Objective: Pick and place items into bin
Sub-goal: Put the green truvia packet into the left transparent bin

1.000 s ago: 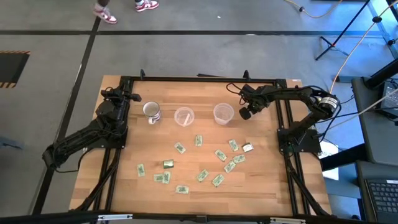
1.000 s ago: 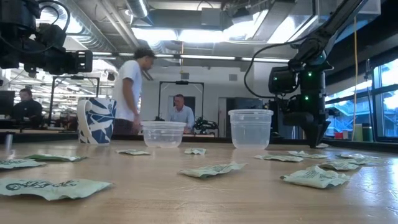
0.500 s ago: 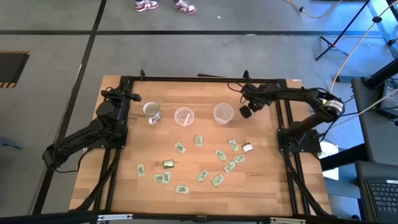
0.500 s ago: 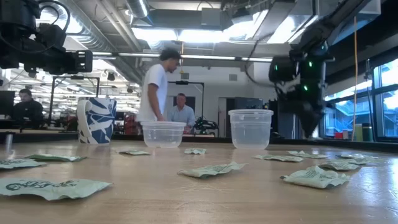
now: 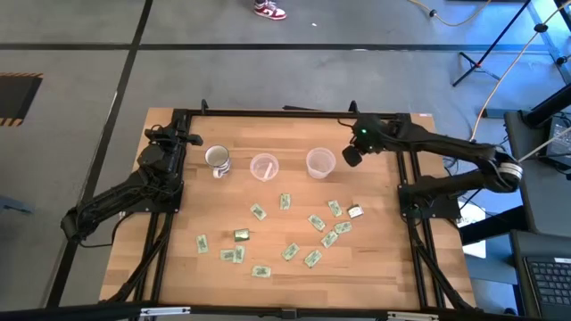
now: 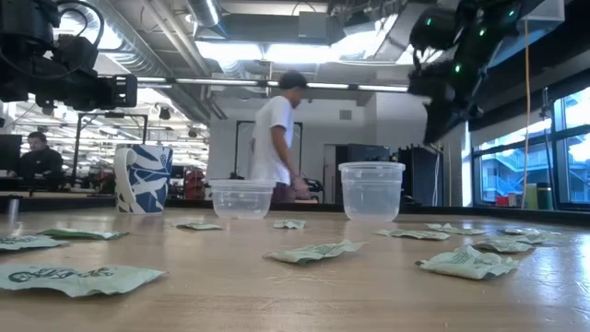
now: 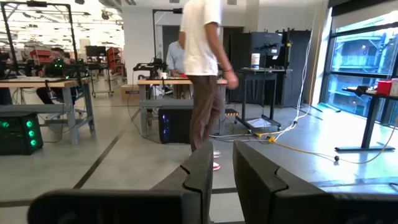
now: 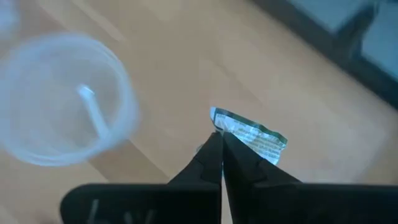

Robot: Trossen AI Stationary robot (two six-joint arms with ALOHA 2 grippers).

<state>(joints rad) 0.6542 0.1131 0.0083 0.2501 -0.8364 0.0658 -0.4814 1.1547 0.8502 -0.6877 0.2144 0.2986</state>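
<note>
Several pale-green-and-white packets (image 5: 290,251) and two olive-gold ones (image 5: 241,234) lie flat on the wooden table (image 5: 178,259), mostly in its near half. My right gripper (image 5: 351,157) hangs high above the far right of the table, beside the taller clear bin (image 5: 320,162). It is shut on one green-and-white packet (image 8: 255,137). A lower clear bin (image 5: 263,167) stands to the left of the taller one. My left gripper (image 7: 222,171) waits at the far left, pointing level into the room, its fingers a narrow gap apart with nothing between them. My right gripper pinches the packet by one edge (image 8: 227,128) between the free ends of its two fingers. The fingers slant downward. The rest of the packet sticks out past the fingertips, lifted clear above the bare wood beside the taller bin (image 8: 62,102).
A blue-and-white mug (image 5: 217,160) stands left of the two bins. Black frame rails (image 5: 406,192) run along the table's left and right sides. A person (image 6: 277,138) walks in the room beyond the far edge. Bare wood lies between the bins and the packets.
My right gripper has risen from table height beside the taller bin to well above it and has tipped from pointing straight down to slanting. The packet in its fingers hangs clear of the table. The person behind the table has walked toward the right.
</note>
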